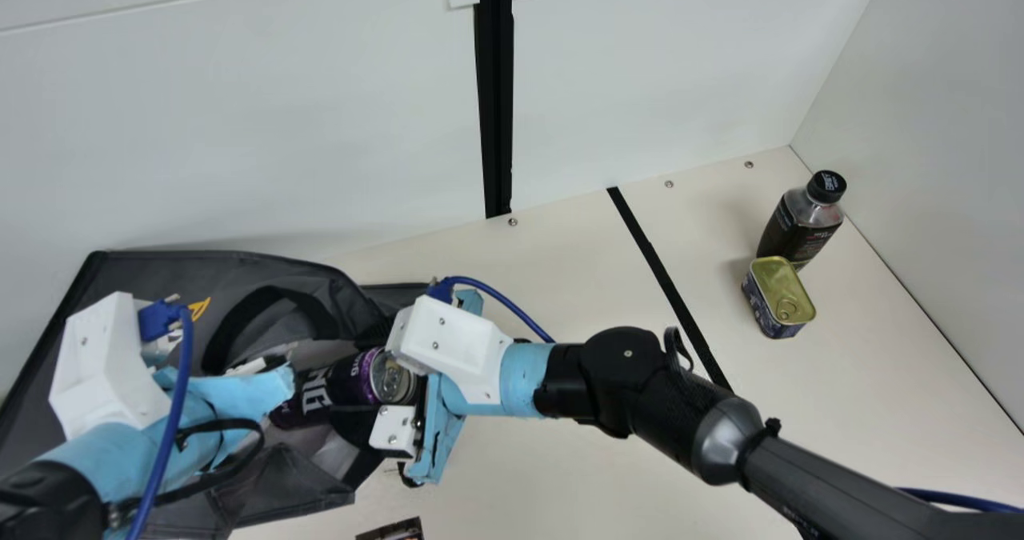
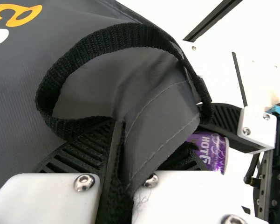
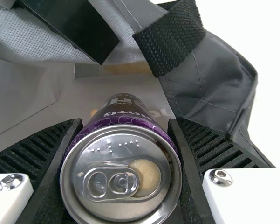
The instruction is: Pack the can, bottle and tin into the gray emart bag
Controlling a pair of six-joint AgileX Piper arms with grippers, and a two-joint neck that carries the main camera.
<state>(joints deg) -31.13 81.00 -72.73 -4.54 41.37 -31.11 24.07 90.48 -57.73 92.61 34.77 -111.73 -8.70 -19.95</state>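
Observation:
In the main view my left gripper (image 1: 232, 392) is at the gray bag (image 1: 272, 484), lying at the left with its mouth toward the right. My left gripper (image 2: 123, 151) is shut on the bag's edge beside a black handle (image 2: 116, 39) in the left wrist view. My right gripper (image 1: 364, 384) holds the purple can (image 1: 344, 388) on its side at the bag's mouth. In the right wrist view my right gripper (image 3: 126, 135) is shut on the can (image 3: 121, 177), its far end inside the bag. The dark bottle (image 1: 796, 228) stands upright at the right, the tin (image 1: 778, 296) just in front.
A small dark printed item (image 1: 392, 530) lies at the main view's bottom edge. White walls bound the table (image 1: 544, 284) at the back and right. My right forearm crosses the table between the bag and the tin.

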